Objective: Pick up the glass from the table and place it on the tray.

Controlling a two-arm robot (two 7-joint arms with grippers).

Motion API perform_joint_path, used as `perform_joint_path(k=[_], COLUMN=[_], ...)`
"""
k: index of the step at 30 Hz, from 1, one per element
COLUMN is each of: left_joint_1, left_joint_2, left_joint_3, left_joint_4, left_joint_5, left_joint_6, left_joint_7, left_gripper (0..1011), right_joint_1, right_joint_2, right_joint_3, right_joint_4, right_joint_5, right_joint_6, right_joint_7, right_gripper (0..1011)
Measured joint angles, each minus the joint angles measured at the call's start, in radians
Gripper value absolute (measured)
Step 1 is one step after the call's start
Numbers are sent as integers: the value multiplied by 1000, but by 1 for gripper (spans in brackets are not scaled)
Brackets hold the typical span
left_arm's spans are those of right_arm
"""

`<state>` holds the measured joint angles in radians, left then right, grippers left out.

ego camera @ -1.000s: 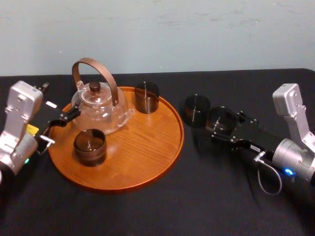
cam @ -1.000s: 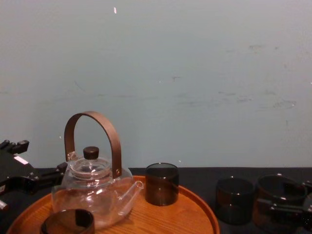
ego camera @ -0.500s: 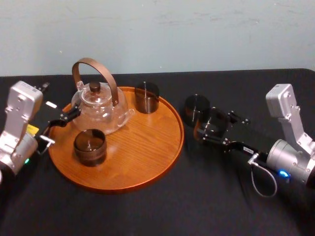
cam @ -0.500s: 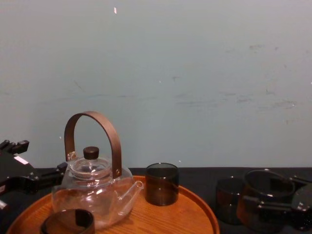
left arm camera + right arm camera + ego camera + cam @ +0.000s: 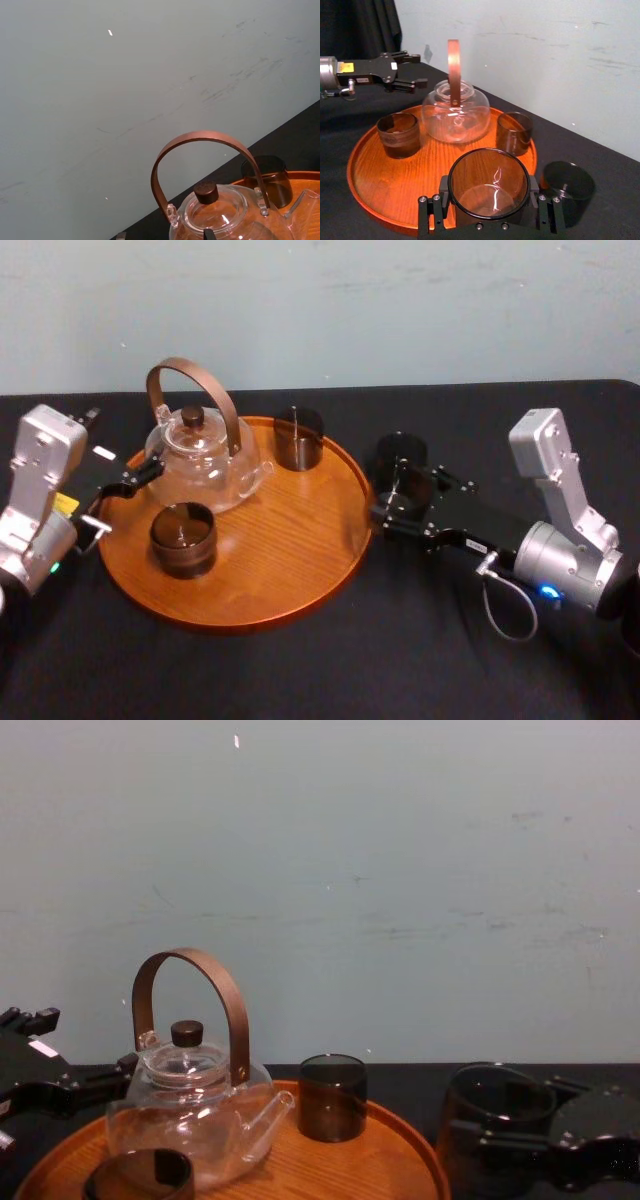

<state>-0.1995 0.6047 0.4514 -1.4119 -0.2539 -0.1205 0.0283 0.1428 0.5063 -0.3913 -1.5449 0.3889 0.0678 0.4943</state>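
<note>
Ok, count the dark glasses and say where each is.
4. On the tray: the back glass beside the teapot, and the front glass. The table glass stands right of the tray. The right tool grips the held glass.

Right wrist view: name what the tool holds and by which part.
The right tool grips a smoky glass by its side wall, clamped on opposite sides below the rim. The left tool, beside the teapot, holds nothing.

Clear glass teapot [image 5: 205, 465] with arched brown handle and dark knob lid, spout apparently pointing right, smoky dark cylindrical glass [image 5: 298, 437] just beside it at the back, similar glass [image 5: 183, 538] in front, pale scuffed grey-blue wall [image 5: 400, 300] behind
</note>
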Motion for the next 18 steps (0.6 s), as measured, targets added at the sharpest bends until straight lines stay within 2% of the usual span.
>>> perform_joint_path(k=[18], left_joint_1=[0], left_joint_2=[0], left_joint_3=[0], left_joint_4=[0], left_joint_5=[0], left_joint_6=[0], left_joint_7=[0], left_gripper=[1001], right_joint_1=[73], right_joint_2=[-63], right_joint_3=[-82], right_joint_4=[58], right_joint_5=[-17], right_joint_6=[13], right_joint_7=[16], right_gripper=[904])
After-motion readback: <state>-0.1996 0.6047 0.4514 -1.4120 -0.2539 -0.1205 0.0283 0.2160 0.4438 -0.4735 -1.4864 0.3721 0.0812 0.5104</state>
